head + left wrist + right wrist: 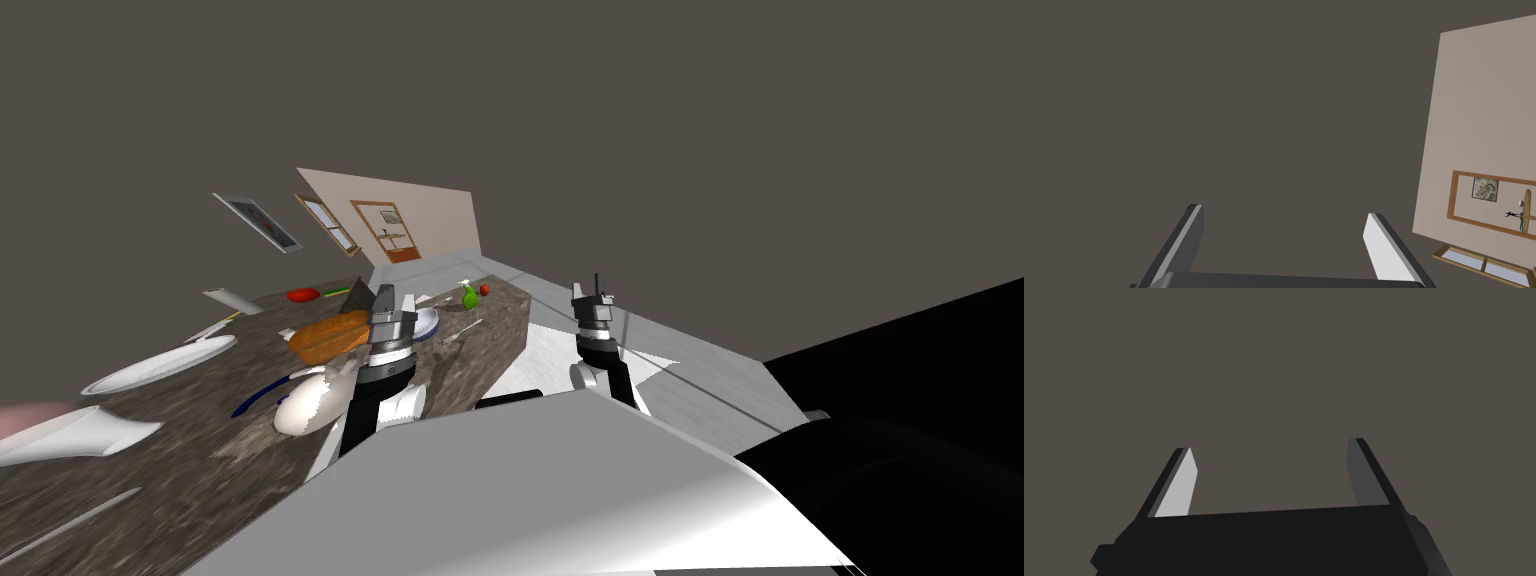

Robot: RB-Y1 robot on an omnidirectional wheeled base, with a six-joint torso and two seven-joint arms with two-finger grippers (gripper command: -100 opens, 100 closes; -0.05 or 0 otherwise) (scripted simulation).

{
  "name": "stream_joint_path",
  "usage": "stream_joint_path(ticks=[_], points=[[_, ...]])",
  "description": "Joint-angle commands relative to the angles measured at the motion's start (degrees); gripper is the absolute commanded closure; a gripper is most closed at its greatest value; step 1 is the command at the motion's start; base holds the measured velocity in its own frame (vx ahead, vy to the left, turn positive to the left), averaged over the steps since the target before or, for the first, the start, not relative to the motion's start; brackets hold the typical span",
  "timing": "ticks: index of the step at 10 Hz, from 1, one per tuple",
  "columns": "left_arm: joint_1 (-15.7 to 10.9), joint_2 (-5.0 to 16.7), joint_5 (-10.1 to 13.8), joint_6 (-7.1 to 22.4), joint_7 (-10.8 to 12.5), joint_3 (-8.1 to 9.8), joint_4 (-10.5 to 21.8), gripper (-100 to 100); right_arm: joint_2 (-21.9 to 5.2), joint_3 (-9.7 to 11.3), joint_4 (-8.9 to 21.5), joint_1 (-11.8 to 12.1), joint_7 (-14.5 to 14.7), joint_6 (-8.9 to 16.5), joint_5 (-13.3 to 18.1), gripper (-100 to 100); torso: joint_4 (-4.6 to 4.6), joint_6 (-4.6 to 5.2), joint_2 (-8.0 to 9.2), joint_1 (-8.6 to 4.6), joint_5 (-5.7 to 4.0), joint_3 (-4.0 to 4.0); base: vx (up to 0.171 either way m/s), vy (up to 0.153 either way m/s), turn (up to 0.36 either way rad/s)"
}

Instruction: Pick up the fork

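A slim grey fork [463, 332] lies on the dark mottled table [200, 460], near its far right end, just right of a pale bowl [428, 322]. My left gripper [396, 296] is held up above the table beside the bowl, left of the fork and apart from it. In the left wrist view this gripper [1285, 210] is open with nothing between its fingers. My right gripper [590, 290] is raised off the table's right edge, over the floor. The right wrist view shows it [1270, 444] open and empty as well.
On the table lie a brown bread loaf [330, 336], a white plate [160, 365], a white jug [308, 402], a blue-handled utensil [262, 393], a green bottle [469, 295], a tomato [484, 289] and a knife [70, 522]. A black area lies at the right.
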Motion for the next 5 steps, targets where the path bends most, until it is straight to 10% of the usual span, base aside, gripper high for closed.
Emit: stream_joint_path(ticks=[1,5], points=[[-1.22,2.2,0.66,2.64,0.67,0.4,-0.04,-100,0.0,0.0,0.0,0.0,0.0,0.0,0.0,0,0.0,0.0,0.0,0.0,0.0,0.0,0.007,-0.063,-0.041],[-3.87,5.57,2.23,8.03,2.19,1.35,-0.1,-100,0.01,0.01,0.0,0.0,0.0,0.0,0.0,0,0.0,0.01,0.02,-0.3,-0.07,0.01,0.001,-0.09,-0.024]])
